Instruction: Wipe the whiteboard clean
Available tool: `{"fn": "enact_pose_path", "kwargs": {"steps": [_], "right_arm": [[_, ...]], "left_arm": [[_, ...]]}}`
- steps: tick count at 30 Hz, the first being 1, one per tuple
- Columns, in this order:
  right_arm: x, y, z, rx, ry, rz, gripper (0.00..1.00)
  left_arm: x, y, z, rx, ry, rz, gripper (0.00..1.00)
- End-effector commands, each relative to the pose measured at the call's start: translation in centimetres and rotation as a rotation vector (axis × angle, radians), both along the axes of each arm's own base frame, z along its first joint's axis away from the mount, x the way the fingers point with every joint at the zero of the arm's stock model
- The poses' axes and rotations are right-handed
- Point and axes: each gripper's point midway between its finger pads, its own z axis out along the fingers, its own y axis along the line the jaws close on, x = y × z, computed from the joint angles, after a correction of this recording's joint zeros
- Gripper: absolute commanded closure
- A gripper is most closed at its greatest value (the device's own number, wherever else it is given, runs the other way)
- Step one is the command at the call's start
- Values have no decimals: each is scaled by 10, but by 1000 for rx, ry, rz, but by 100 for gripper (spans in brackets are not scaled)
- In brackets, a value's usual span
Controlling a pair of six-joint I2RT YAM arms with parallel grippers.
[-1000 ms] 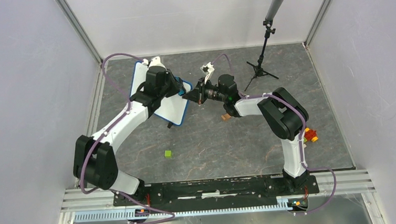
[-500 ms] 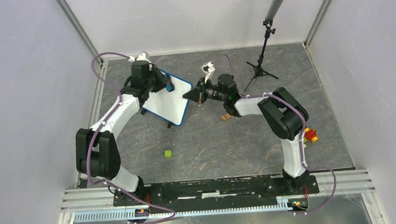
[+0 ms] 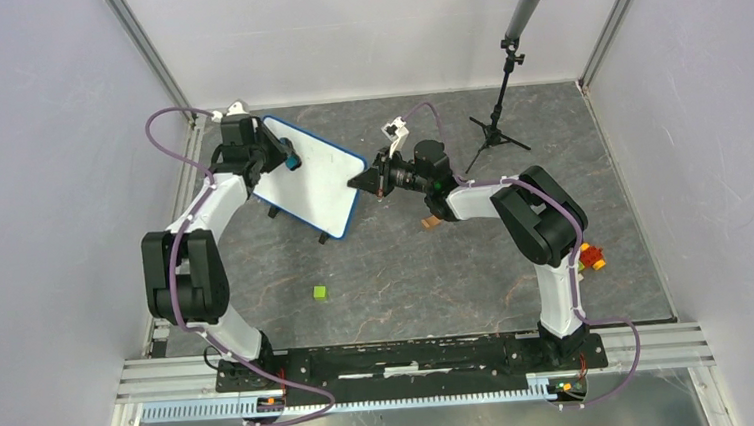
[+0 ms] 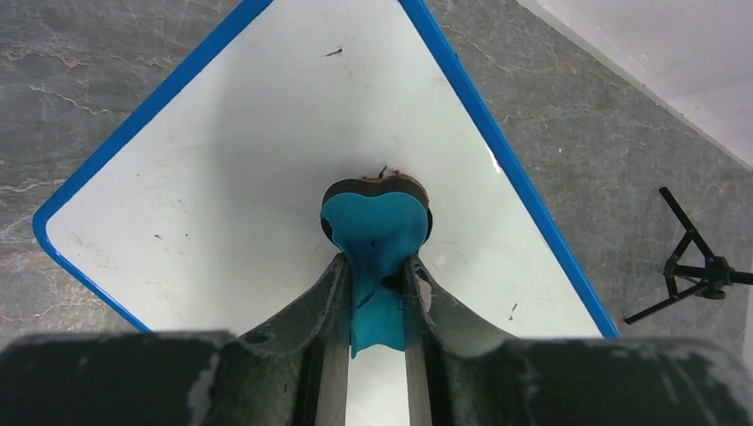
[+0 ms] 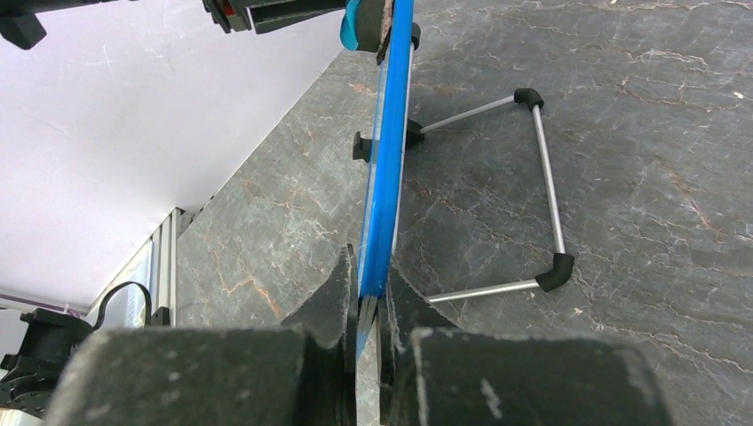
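On the grey table [image 3: 407, 271], the whiteboard [image 3: 316, 182] stands back-left, its edge pinched by the right gripper [image 5: 370, 297]. The left gripper [image 4: 377, 271] clamps a teal eraser [image 4: 375, 217] against the board's face. Wiping looks nearly done, and the next move needs passes over the few remaining specks.

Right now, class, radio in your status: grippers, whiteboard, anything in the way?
Left gripper shut on blue eraser, pad against whiteboard. Right gripper clamped on its edge. Board nearly clean, faint specks only. Microphone stand apart from it.
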Motion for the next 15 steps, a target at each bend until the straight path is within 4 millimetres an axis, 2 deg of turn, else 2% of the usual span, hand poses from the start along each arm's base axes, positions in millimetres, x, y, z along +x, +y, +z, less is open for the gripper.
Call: {"fn": "enact_pose_path", "kwargs": {"steps": [1, 6, 15], "right_arm": [[-35, 15, -23, -89, -54, 157, 100], [-33, 15, -32, -121, -51, 152, 100], [-28, 12, -36, -170, -65, 133, 100]], "left_arm": [[-22, -52, -11, -28, 13, -124, 69], [-37, -77, -13, -61, 5, -164, 68], [-52, -119, -38, -91, 70, -243, 68]]}}
